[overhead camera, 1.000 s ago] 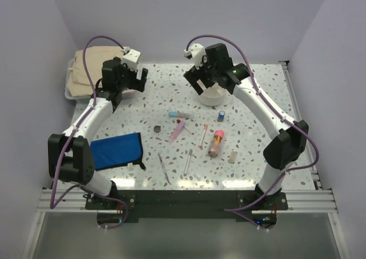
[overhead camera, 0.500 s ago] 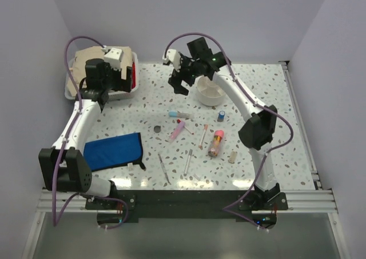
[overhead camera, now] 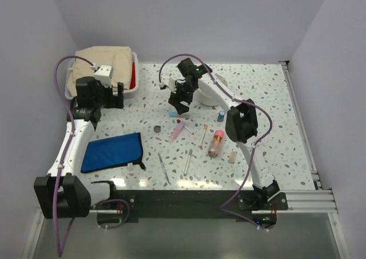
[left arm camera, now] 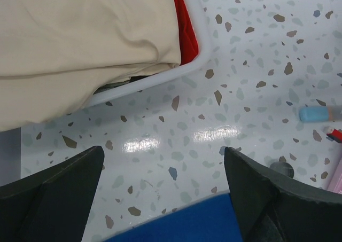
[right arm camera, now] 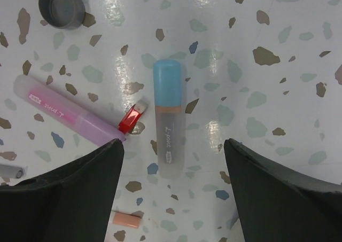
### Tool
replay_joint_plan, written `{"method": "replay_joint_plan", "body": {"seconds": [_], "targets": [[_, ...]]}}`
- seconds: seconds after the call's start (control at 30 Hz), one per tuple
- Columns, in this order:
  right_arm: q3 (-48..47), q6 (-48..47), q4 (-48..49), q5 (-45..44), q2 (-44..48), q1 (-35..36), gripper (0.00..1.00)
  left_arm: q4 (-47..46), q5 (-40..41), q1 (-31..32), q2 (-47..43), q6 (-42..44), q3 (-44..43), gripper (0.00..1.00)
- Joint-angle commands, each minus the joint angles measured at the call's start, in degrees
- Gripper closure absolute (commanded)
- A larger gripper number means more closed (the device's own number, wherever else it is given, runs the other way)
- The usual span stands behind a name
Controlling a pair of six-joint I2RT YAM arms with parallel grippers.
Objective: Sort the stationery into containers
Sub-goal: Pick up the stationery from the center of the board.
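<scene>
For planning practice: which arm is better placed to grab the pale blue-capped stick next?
Right: its open fingers hover over that stick; the left fingers hang by the bin.

The overhead camera looks down from behind on the whole table (overhead camera: 274, 93). Both wrist cameras look down closely; all three share the blue-capped stick (right arm camera: 168, 119).
</scene>
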State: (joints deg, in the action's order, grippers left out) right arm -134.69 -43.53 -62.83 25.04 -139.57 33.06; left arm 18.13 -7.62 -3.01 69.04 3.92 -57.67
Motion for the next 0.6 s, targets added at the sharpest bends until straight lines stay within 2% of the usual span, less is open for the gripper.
{"method": "replay_joint_plan", "body": {"seconds": [0.0, 0.2, 0.57], "targets": [[-2.24, -1.55, 2.18, -1.74, -0.96, 1.83, 0.23, -0.03, 0.5, 0.72, -2.32, 0.38, 2.29, 0.01], [-6.28, -0.95, 1.22, -5.69, -5.1, 4.03, 0.31, -0.11, -1.08, 0.72, -1.71, -1.02, 3.09, 0.02], [-6.99, 1.34, 5.7, -9.39, -7.56, 5.26, 0.29, -0.46, -1.08, 0.63, -1.62, -1.2, 3.27, 0.02]]}}
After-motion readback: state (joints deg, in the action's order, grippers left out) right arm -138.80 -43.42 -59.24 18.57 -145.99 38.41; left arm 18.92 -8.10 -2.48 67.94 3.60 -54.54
